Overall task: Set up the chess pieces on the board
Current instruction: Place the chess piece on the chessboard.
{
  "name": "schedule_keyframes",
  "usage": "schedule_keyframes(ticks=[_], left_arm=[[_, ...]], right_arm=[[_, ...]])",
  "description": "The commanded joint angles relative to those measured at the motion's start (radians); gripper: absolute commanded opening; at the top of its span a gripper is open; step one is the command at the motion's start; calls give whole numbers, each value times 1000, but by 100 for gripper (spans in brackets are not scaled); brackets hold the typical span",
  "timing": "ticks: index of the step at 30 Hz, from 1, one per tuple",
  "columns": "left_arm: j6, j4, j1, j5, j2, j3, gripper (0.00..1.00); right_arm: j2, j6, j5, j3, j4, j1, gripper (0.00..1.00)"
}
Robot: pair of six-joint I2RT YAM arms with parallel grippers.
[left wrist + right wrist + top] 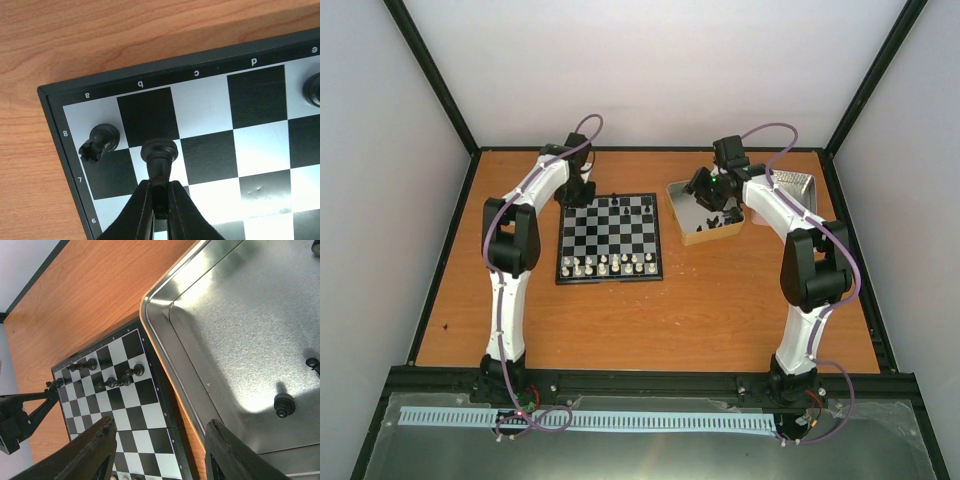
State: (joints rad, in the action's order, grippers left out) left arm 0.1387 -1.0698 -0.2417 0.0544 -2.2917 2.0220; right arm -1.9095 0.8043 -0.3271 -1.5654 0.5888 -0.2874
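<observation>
Left fingers [140, 210] clenched on a black piece [159, 151] over the board [202, 102] near its a8 corner, about b7; piece's long axis runs along the fingers, wide round end toward the rank-8 edge; right fingers [95, 450] released, spread above the tin tray [240, 330] beside the board.

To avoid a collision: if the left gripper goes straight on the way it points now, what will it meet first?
Probably the board, on a square beside the black rook. The left gripper is shut on a black piece, so that piece would touch first; height is unclear.
</observation>
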Motion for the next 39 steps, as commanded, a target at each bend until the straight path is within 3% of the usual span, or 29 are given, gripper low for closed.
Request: schedule_keyframes(ticks=[1,23,39], left_arm=[[-15,-25,10,6,-19,-2,4],[-9,-24,10,1,-55,10,11],[11,-22,10,8,-50,50,10]], right_arm=[[-10,-9,-1,-16,11,3,49],[-28,-4,-13,-21,9,4,49],[-24,-5,-12,-17,13,4,49]])
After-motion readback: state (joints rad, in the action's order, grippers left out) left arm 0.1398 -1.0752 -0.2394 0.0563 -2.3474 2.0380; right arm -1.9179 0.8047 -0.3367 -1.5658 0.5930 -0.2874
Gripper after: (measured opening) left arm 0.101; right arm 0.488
